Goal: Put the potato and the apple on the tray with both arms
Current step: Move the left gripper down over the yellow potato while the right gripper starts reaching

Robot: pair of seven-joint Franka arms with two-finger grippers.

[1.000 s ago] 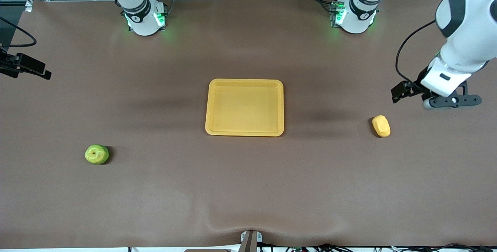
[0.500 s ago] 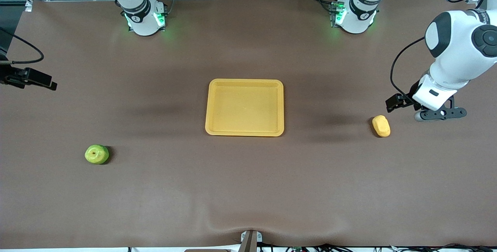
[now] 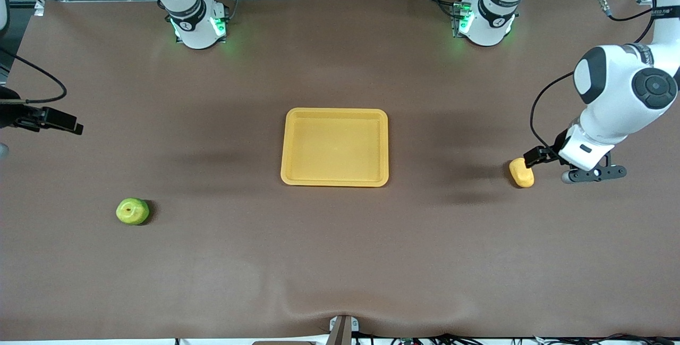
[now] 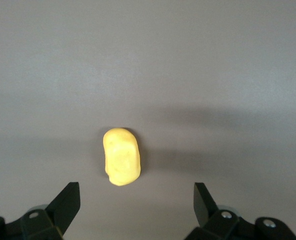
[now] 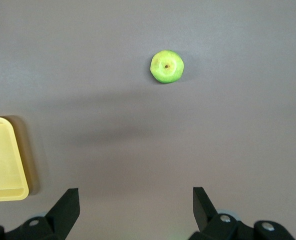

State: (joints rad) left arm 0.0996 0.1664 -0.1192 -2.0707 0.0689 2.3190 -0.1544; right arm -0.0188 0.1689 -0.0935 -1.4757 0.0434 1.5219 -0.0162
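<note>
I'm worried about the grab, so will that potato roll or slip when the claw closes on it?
The potato looks smooth, so it may slip. Its oblong shape probably rolls only sideways. It lies bare on the table, ahead of the open left claw.

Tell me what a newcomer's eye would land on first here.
The yellow-orange tray sits empty mid-table. The potato lies toward the left arm's end, with the open left gripper still well above it and coming down. The apple lies toward the right arm's end, nearer the front camera, the open right gripper not yet over it.
</note>
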